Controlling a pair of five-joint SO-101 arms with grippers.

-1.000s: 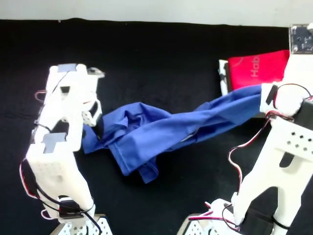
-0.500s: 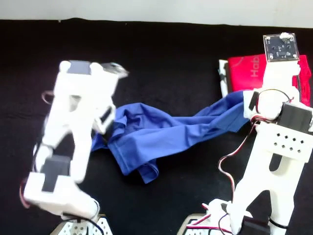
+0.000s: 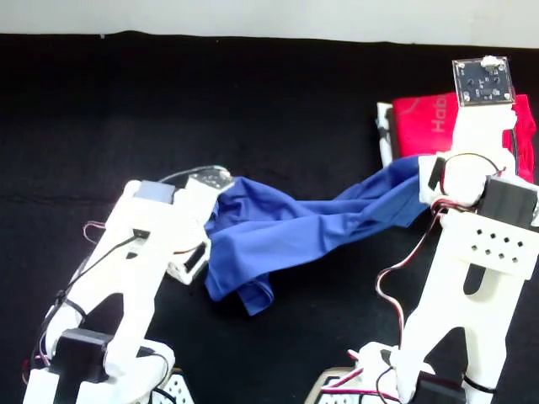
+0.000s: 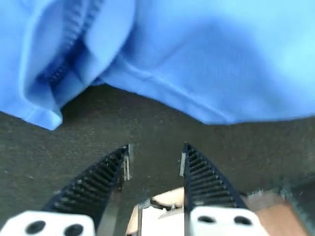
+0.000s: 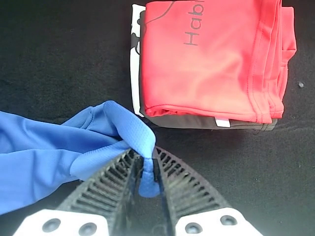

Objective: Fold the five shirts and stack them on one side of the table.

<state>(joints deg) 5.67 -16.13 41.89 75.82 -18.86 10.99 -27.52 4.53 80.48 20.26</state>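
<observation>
The blue shirt [image 3: 286, 231] lies stretched across the black tabletop [image 3: 253, 101] between the two arms. The right tool [image 5: 145, 157] pinches one end of it, near the folded red shirt [image 5: 206, 64]. The left tool [image 4: 156, 147] hangs spread just beside the other end, holding nothing

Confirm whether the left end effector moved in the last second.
Yes. The left end effector shifted away from the table's far edge, toward the near side, beside the blue shirt.
</observation>
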